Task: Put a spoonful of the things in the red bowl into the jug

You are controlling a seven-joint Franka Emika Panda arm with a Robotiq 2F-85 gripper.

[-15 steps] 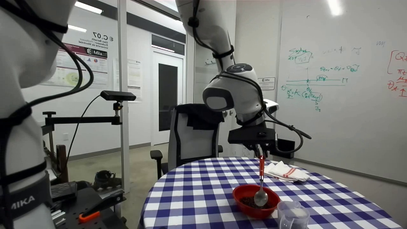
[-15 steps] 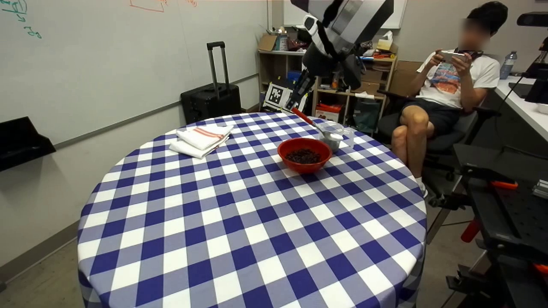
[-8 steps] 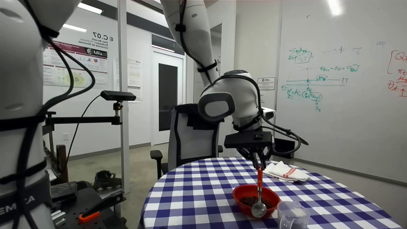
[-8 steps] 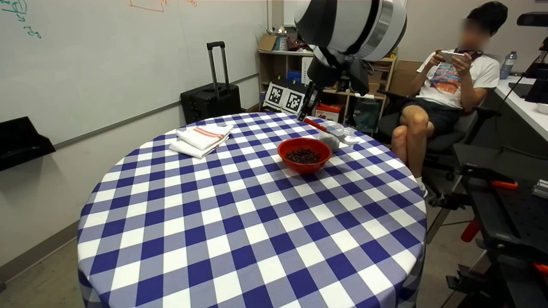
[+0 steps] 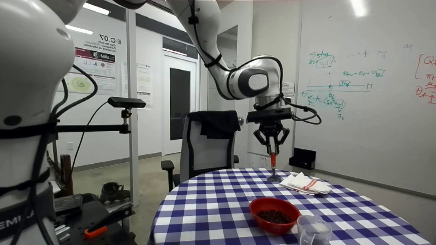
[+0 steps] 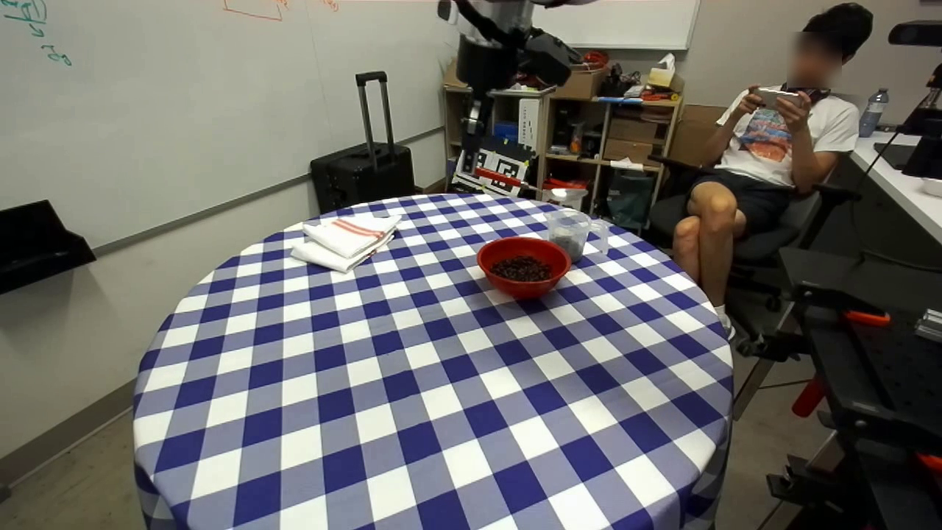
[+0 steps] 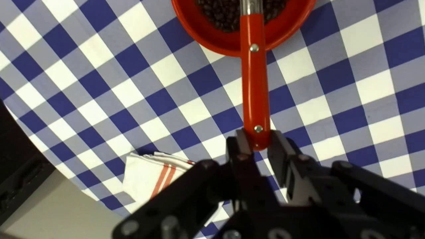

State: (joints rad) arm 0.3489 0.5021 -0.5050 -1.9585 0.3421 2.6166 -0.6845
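My gripper (image 5: 273, 151) is shut on the end of the red handle of a metal spoon (image 5: 273, 161). In the wrist view the gripper (image 7: 256, 141) pinches the spoon handle (image 7: 255, 86), which reaches over the red bowl (image 7: 207, 41). The spoon's head is out of that view; whether it carries anything cannot be told. In both exterior views the red bowl (image 5: 262, 221) (image 6: 524, 289) stands on the table with dark beans (image 5: 274, 216) (image 6: 521, 269) inside. A clear jug (image 5: 315, 231) (image 6: 571, 232) stands beside it, looking greyish low down. The spoon is held in the air, tilted near level.
A folded white cloth with red stripes (image 5: 308, 183) (image 6: 346, 241) lies on the checked tablecloth (image 6: 412, 397). An office chair (image 5: 209, 149) stands behind the table. A seated person (image 6: 780, 140) is off to the side in an exterior view.
My gripper and the spoon have risen and moved away from above the bowl and jug. The spoon's head has turned from face-on to nearly edge-on. The bowl and jug have not moved.
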